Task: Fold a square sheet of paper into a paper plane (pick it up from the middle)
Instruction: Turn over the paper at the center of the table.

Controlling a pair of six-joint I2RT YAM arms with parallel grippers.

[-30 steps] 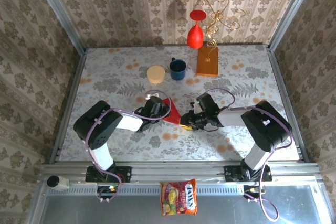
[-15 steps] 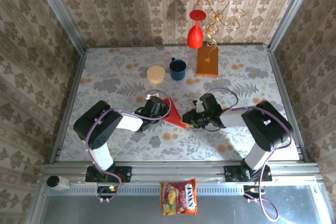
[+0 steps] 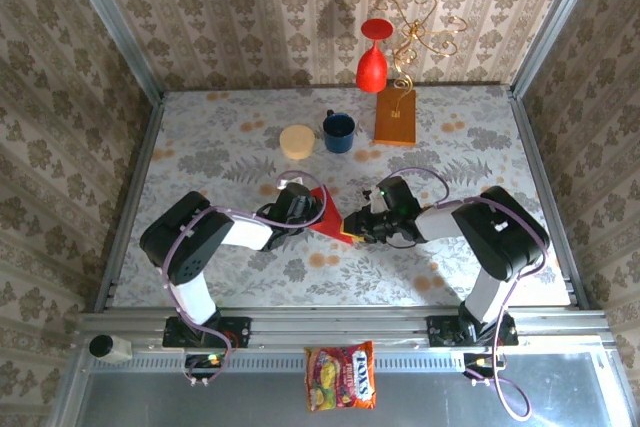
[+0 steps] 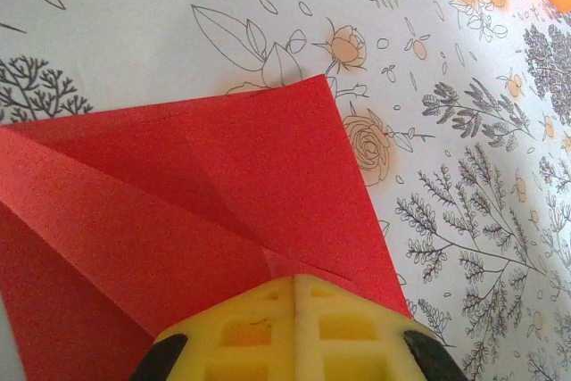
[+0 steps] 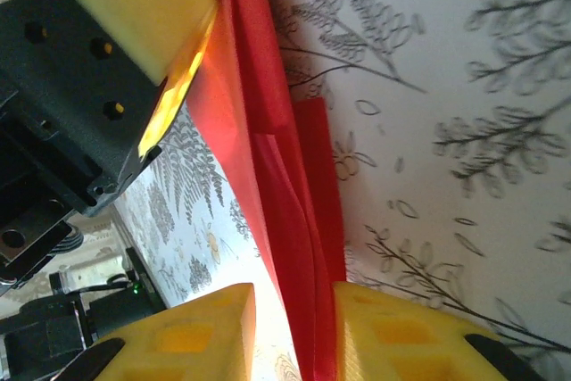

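Starting at the L side, the left gripper (image 4: 294, 285) is seen w/ its yellow pads pressed together. The red paper sheet (image 4: 205, 185) is judged to be pinched between them at a folded corner, since the creases run straight into the pad seam. The right gripper (image 5: 294, 302) is set narrow but not closed: a doubled edge of the sheet stands between its pads, close against one pad, w/ a sliver of light left by the other. The sheet itself, already creased into a triangular shape, is found near the middle of the floral table (image 4: 464, 60), spanning the gap between the two grippers and partly lifted off the surface. The step in hand is judged to be pressing or re-gripping a fold. For it to be done well, all layers should be brought fully between the R pads before they are closed, so that no flap is left outside. The L pinch should be kept as the anchor, approx. in line w/ the crease. Any pull should be directed along the fold, not across it, as thin paper is easily buckled or torn. The blue mug (image 3: 338, 132) and orange-brown block (image 3: 395, 117) are well apart at the far side, so no obstruction is expected.
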